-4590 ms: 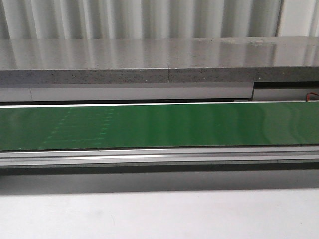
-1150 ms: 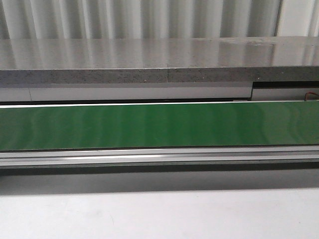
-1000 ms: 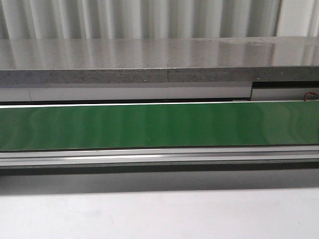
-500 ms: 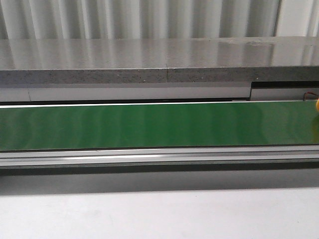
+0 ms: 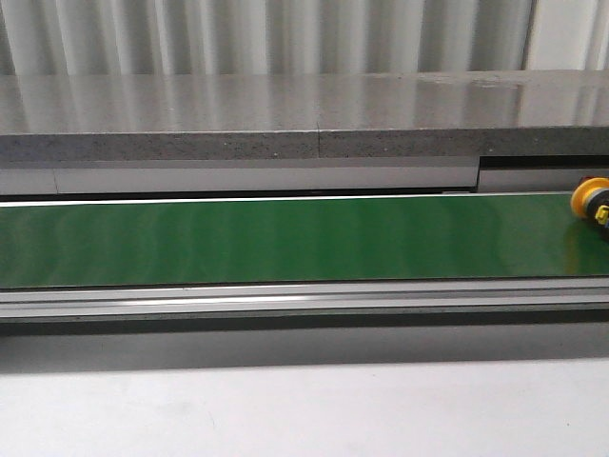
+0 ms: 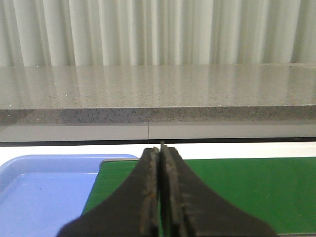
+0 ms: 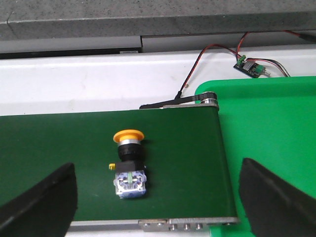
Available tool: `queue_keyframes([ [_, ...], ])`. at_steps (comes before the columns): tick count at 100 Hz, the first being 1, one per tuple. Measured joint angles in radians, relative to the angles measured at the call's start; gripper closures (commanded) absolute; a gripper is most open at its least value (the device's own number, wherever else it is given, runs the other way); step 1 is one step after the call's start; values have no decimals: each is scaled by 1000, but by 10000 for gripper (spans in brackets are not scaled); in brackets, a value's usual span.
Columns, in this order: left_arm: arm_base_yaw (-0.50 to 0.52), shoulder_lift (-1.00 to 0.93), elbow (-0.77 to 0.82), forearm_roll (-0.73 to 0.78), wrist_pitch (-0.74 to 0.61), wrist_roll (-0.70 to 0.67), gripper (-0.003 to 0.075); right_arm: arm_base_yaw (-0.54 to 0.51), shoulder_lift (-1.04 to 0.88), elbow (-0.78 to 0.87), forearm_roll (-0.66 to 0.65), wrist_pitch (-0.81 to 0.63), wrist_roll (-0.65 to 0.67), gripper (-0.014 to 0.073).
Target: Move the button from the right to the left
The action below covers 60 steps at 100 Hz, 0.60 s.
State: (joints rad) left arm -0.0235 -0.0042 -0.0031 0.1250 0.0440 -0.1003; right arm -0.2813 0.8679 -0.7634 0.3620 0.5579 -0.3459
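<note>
Since the earlier frame, the yellow-capped push-button on its blue-grey block body [image 5: 592, 201] has been carried onto the green conveyor belt [image 5: 285, 238] at its far right end. It lies on its side between the widely parted right gripper [image 7: 158, 197] fingers, while the left gripper [image 6: 160, 197] is pressed together over the belt's left end, beside the blue plastic tray [image 6: 44, 192]. Lying tipped, the button could be rolled or missed if the grasp is mistimed.

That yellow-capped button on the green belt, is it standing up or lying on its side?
Lying on its side. In the right wrist view the button stretches along the green belt, yellow cap at one end, blue-grey block at the other.
</note>
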Motion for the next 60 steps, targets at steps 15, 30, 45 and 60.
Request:
queue_keyframes([
  [15,0,0,0,0,0,0,740,0,-164,102,1,-2,-6,-60],
  [30,0,0,0,0,0,0,740,0,-310,185,23,27,-8,-60],
  [45,0,0,0,0,0,0,740,0,-430,245,24,55,-8,-52],
  [60,0,0,0,0,0,0,740,0,-508,270,24,61,-10,95],
])
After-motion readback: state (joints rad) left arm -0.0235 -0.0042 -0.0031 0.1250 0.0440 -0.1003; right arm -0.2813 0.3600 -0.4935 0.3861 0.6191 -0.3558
